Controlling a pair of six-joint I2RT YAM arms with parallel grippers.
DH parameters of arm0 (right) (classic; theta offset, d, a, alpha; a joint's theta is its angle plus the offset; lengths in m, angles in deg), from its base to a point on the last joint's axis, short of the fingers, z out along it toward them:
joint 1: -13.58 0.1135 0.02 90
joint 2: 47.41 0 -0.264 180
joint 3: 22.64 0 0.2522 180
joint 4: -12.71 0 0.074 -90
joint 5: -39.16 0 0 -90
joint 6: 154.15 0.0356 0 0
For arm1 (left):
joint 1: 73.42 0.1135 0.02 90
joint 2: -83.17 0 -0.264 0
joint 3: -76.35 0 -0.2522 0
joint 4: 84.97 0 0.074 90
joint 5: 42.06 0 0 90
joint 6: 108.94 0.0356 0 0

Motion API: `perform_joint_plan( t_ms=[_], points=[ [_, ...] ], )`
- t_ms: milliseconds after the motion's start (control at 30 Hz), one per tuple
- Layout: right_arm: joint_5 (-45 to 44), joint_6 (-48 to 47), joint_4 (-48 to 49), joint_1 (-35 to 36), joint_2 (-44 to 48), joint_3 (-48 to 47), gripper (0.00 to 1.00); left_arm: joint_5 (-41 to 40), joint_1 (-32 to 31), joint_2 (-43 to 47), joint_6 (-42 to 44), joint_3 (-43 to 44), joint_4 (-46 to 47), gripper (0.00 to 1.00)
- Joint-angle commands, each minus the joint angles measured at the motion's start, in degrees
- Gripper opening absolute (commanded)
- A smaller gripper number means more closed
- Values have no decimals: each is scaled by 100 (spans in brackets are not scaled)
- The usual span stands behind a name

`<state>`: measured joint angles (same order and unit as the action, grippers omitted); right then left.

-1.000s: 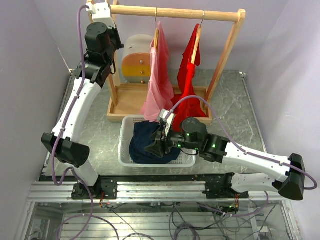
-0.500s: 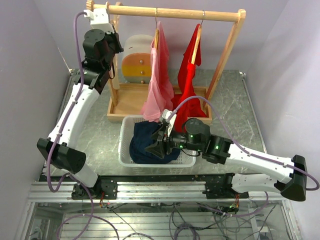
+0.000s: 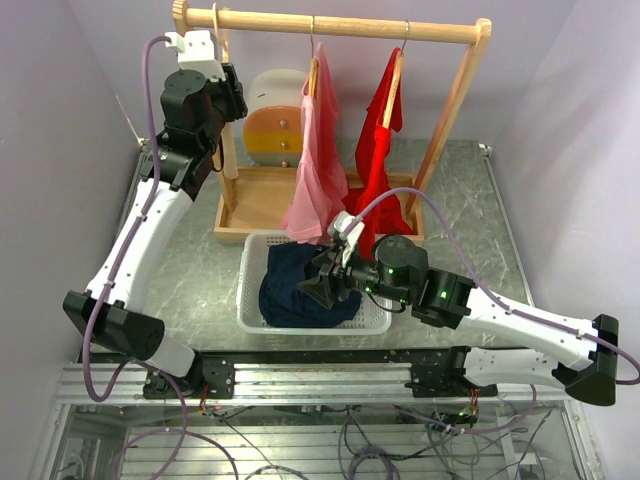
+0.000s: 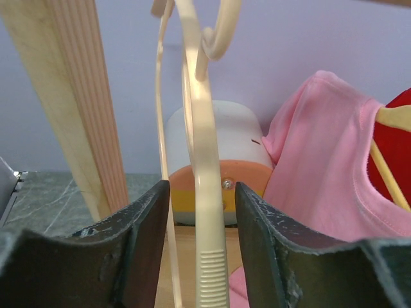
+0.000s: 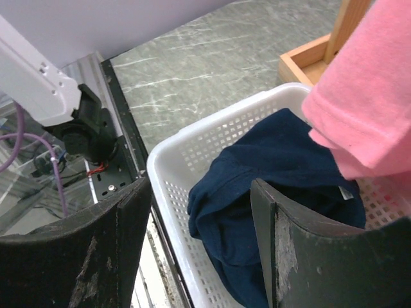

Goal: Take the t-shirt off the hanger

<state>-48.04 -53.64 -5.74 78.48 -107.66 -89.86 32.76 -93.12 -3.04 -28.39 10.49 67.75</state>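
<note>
My left gripper (image 3: 233, 97) is raised beside the rack's left post. In the left wrist view its fingers (image 4: 201, 192) stand either side of an empty cream hanger (image 4: 210, 250), with a small gap on each side. A navy t-shirt (image 3: 292, 290) lies in the white basket (image 3: 248, 300). My right gripper (image 3: 325, 285) is open and empty just above it, as the right wrist view (image 5: 200, 186) shows over the navy t-shirt (image 5: 270, 160). A pink t-shirt (image 3: 318, 170) and a red t-shirt (image 3: 378, 150) hang on hangers from the rod.
The wooden rack (image 3: 340, 25) stands on a wooden tray base (image 3: 262, 200) behind the basket. A white, orange and yellow rounded object (image 3: 272, 125) sits behind the rack. The pink hem (image 5: 366, 109) hangs close to my right gripper. Purple walls close in both sides.
My left gripper has sunk a little beside the left post. My right arm has drawn back to the right, its open gripper lifting slightly off the navy t-shirt.
</note>
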Motion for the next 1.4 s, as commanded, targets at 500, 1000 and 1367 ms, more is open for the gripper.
perform_joint_plan(
  t_ms=[500, 1000, 1367],
  points=[
    [-1566, -224, -342, 6, -125, -341, 69, -479, 28, 996, 182, -405, 148, 86],
    [-2265, -80, -602, 13, 154, -364, 69, -723, 31, 1311, 244, -265, -195, 94],
    [-2868, 70, -866, 13, 464, -353, 69, 796, -242, 1478, 167, 385, -484, 97]
  ],
)
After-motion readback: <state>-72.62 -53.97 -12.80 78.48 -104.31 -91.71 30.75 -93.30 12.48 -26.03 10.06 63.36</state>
